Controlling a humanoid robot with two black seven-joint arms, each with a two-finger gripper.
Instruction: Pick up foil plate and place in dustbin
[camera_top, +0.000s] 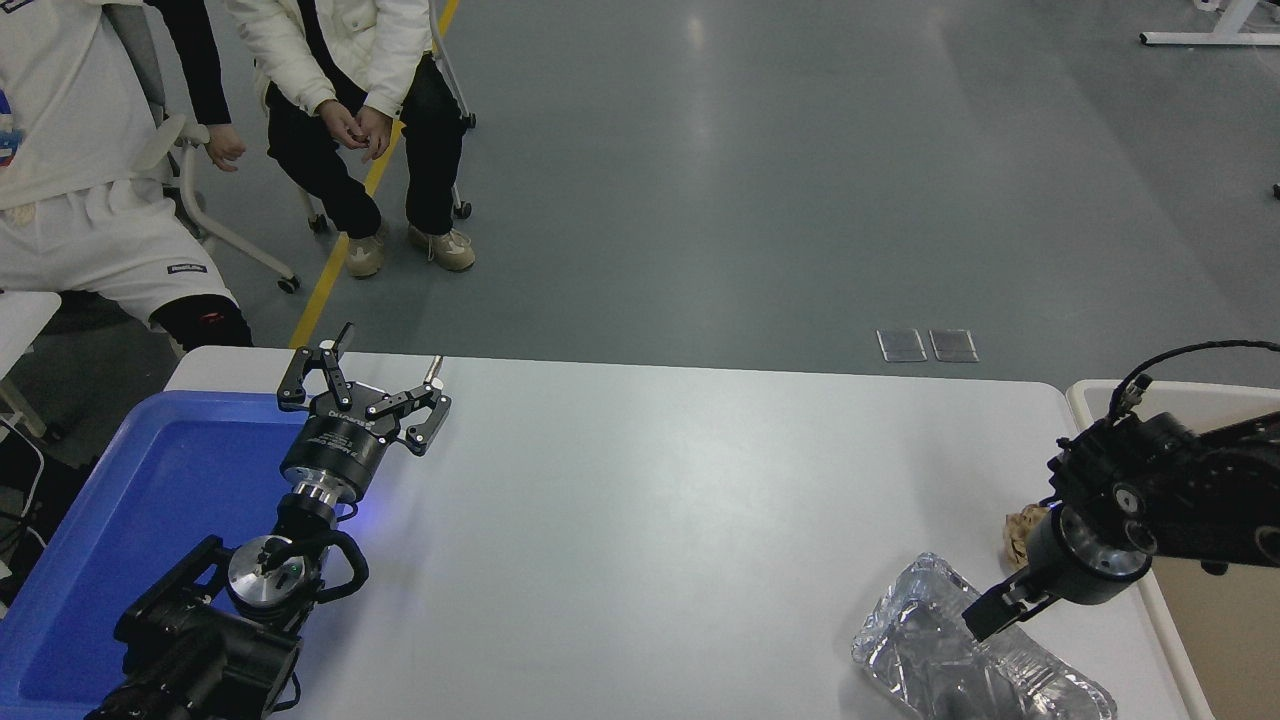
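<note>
With the foil plate (975, 665) at the desk's (650, 500) five o'clock corner, the right end effector (990, 612), its opening hard to judge, should grip one raised rim gently, then swing toward the dustbin (1090, 420) at three o'clock.

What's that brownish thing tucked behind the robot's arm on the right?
A crumpled brown paper ball lies on the white table, beside the foil plate. Only its left edge shows; the right gripper and its wrist cover the rest.
</note>
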